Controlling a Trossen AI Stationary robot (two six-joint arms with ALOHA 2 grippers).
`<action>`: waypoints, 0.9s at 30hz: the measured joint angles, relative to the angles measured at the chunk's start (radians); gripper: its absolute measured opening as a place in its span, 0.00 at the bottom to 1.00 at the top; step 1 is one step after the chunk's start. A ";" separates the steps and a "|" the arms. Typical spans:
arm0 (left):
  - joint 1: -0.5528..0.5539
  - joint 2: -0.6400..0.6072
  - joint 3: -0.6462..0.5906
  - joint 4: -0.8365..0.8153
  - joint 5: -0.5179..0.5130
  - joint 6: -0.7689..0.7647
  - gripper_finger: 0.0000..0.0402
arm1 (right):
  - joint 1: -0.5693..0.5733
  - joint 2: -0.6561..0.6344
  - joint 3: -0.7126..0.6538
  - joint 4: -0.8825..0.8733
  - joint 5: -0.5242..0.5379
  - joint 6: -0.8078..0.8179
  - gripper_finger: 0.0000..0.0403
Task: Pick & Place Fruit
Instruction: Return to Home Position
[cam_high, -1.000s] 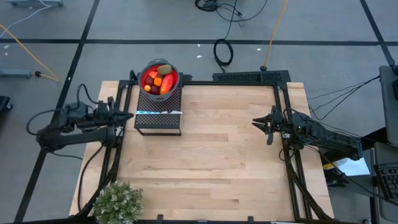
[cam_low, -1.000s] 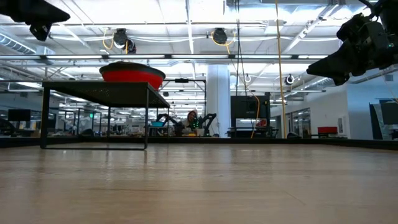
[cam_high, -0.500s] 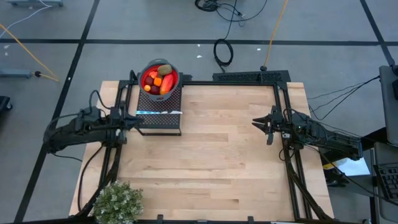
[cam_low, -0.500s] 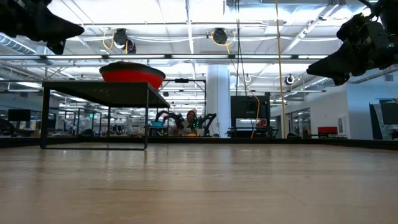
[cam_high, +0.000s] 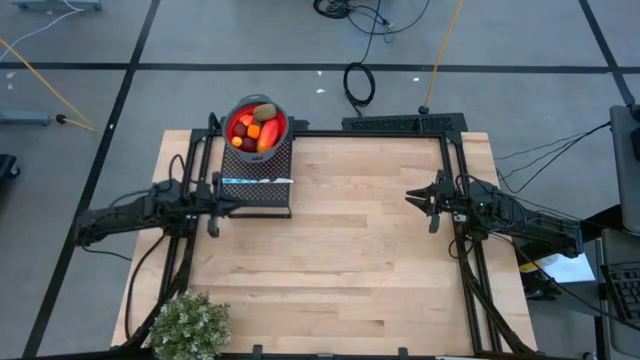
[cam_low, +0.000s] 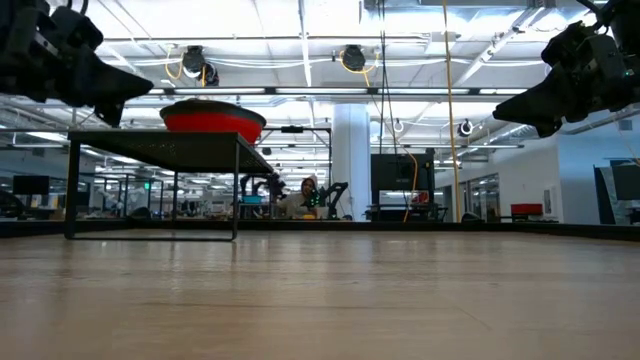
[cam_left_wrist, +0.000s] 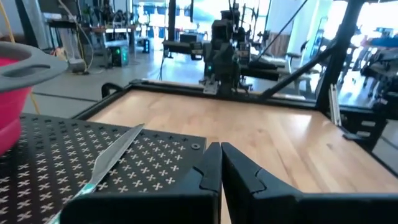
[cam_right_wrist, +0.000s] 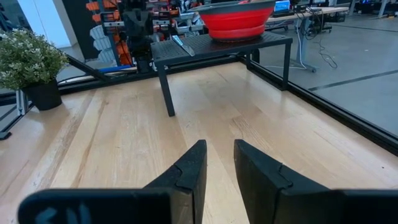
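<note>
Several pieces of fruit (cam_high: 256, 128) lie heaped in the red strainer bowl (cam_high: 230, 112) on the black shelf (cam_high: 262, 195) at the table's (cam_high: 350, 260) far left corner, with the knife (cam_high: 256, 181) along the shelf's near edge. The left gripper (cam_left_wrist: 220, 150) hovers by the shelf's near left corner, fingers pressed together, empty. The right gripper (cam_right_wrist: 219, 152) waits at the right edge, narrowly parted. The pieces look light, smooth and apt to roll, and are best pinched across their middles.

Wooden table (cam_high: 340, 250): black perforated shelf (cam_high: 255, 165) far left, plant (cam_high: 188, 325) near-left corner. On shelf: red strainer bowl (cam_high: 286, 125), knife (cam_high: 255, 181).
</note>
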 joint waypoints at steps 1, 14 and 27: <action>0.000 0.000 -0.012 0.020 0.000 -0.009 0.02 | 0.000 0.000 0.000 0.000 0.000 0.000 0.18; 0.000 0.000 -0.091 0.168 0.034 -0.015 0.03 | 0.000 0.000 0.000 0.000 0.000 0.000 0.18; 0.000 0.000 -0.091 0.167 0.034 -0.018 0.04 | 0.000 0.003 -0.155 0.349 -0.146 0.031 0.18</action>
